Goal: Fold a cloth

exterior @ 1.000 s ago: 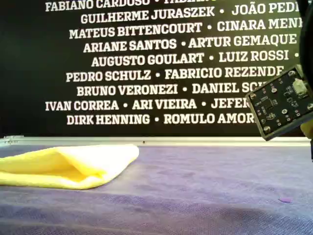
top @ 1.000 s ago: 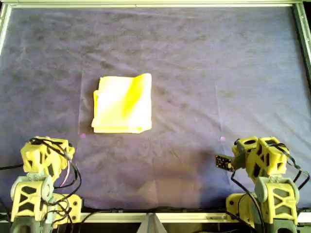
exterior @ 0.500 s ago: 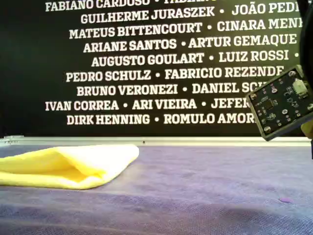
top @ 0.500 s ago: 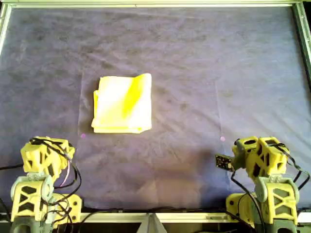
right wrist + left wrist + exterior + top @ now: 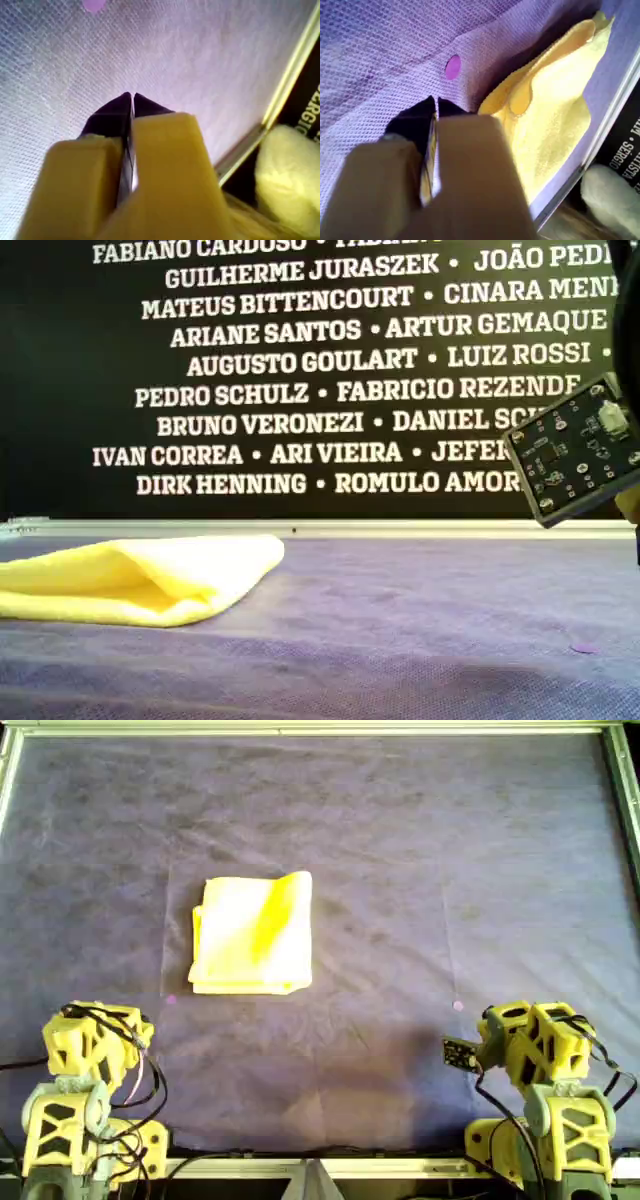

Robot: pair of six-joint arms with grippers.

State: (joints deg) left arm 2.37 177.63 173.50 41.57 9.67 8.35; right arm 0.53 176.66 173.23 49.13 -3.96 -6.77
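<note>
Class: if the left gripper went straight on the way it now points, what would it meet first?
Probably the purple sheet near the pink dot; the left gripper, shut, aims there, and the cloth lies beside that line. Depth is unclear.

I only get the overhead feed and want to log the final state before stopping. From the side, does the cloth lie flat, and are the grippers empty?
Observer: Not quite flat. In the exterior view the cloth puffs up, its fold gaping open.
Operator: Left gripper?
Observer: The left gripper is shut on nothing, with the cloth lying beyond its tips.
Operator: Right one?
Observer: The right gripper is shut too, empty, above bare purple sheet.
</note>
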